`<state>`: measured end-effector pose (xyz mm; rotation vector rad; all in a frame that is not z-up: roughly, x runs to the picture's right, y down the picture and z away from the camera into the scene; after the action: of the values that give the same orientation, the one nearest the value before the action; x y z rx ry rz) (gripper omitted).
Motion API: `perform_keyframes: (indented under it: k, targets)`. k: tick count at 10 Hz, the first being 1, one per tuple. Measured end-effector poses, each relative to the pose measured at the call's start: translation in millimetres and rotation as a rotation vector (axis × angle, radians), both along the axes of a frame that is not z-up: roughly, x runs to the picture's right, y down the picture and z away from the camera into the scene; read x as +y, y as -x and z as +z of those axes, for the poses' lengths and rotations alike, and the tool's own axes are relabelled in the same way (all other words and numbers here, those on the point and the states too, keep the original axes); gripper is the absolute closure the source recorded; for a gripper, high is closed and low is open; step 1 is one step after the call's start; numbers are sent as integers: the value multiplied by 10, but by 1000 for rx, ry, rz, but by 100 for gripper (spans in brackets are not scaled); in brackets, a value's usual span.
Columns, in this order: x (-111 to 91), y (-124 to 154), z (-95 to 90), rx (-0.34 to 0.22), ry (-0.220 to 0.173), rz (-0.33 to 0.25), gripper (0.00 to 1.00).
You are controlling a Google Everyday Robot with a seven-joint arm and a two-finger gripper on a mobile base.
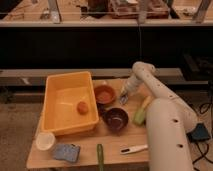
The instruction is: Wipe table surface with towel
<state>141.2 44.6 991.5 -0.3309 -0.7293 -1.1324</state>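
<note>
The towel is laid well apart from the gripper, held beside the orange bowl; its grip cannot be judged.

Warm, dim light falls on a wooden table in a workroom, with the robot's gripper poised over its far right part. Just behind the table a long grey ledge runs the room's width. Beyond that rises a dark panel, capped by a pale rail. Left of the table lies speckled brown floor; to its right, dark cables trail across the ground.
</note>
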Motion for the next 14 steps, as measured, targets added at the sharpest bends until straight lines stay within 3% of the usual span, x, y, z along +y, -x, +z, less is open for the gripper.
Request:
perform_keyframes:
  k: [14]
  targets:
    - [-29,-15,-40,2,1,-2,96]
